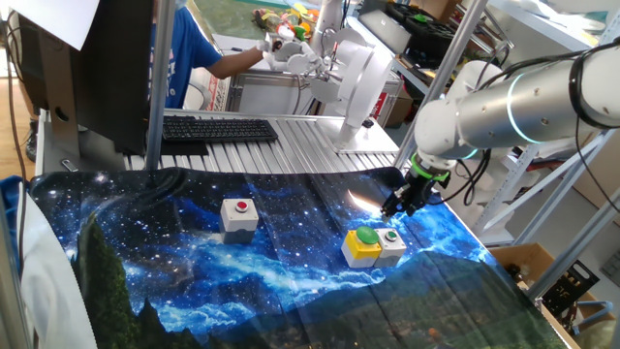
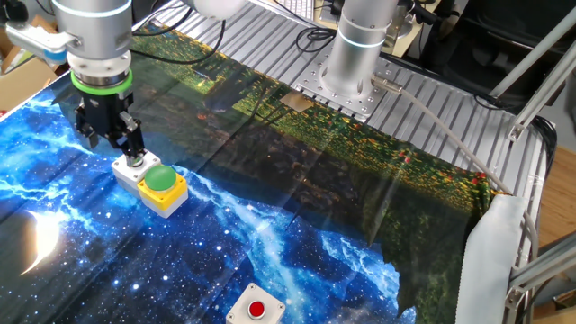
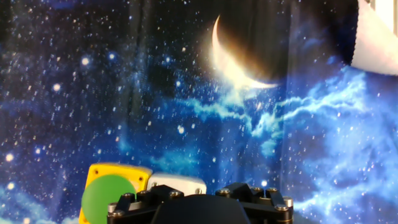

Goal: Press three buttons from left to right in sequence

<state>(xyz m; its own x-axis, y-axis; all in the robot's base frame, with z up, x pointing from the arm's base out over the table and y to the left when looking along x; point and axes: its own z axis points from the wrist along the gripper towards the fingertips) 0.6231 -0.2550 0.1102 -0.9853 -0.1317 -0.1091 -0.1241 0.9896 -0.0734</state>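
- Tool [image 2: 126,144] poised just above the small grey box with tiny green button [image 2: 131,168], near the counter's right edge as one fixed view frames it; placement suits a downward press on the last switch in the left-to-right order.
- Cannot tell whether the tool is clenched or released: fingertips merge into one dark mass in both fixed views and lie out of sight in the hand view.
- Cannot tell either whether the tip already touches the tiny button or hangs just clear of it.
- Yellow box with large green dome [image 1: 363,245] touching the small grey box on its left side, the pair set as neighbours toward the right edge.
- Grey box with red button [image 1: 239,214] well apart, nearer the counter's middle, standing first in the order.
- Galaxy-print cloth [image 1: 194,281] draped over the counter, giving a flat bed under all three switches.
- Black keyboard [image 1: 218,128] at the far edge, off the cloth, no part of the job.
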